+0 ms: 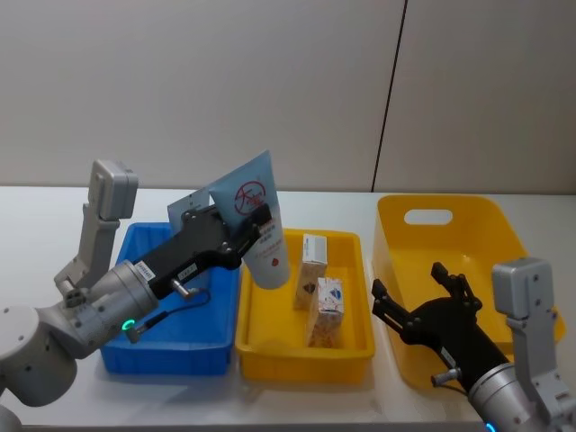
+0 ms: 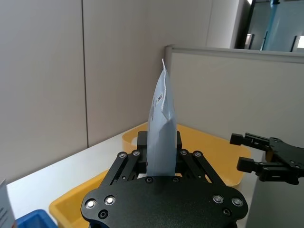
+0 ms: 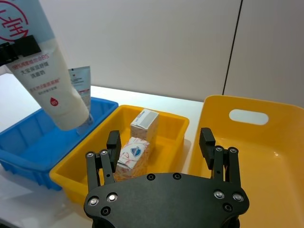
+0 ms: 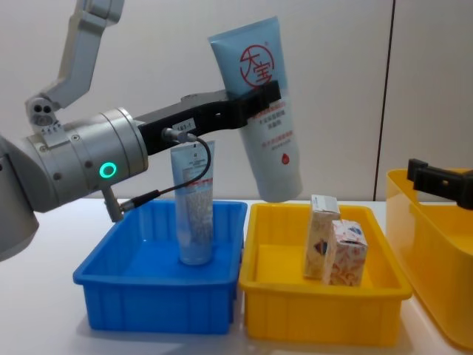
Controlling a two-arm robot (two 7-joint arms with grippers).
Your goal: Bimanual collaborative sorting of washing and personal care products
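My left gripper [image 4: 259,100] is raised above the bench [image 4: 44,325], jaws clamped across the body of the logo tube [image 4: 260,111]. The tube hangs tilted, flat crimp up and cap end down, in the air over the seam between the blue tray [image 4: 155,303] and the small yellow tray [image 4: 318,322], touching neither. On its pale blue face I read 大宝 inside a red ring. Below the jaws come lines of red Chinese print too small for me to read, then a red drop mark. In the left wrist view I see the tube edge-on, rising straight out between the jaws.

A second tube [image 4: 194,214] stands cap-down inside the blue tray, near its back wall. It has a printed label patch by the crimp and dense print down the body, and I can read none of it.

Two boxes sit in the small yellow tray, just beside each other: the rear box [image 4: 319,237] upright, the front box [image 4: 346,254] leaning a little. Both are white with orange patterning, and each shows a blue diamond mark. The lettering is beyond me.

My right gripper [image 1: 409,288] hovers with jaws spread wide and nothing between them, at the left wall of the large yellow bin [image 1: 450,211], well apart from the tube.
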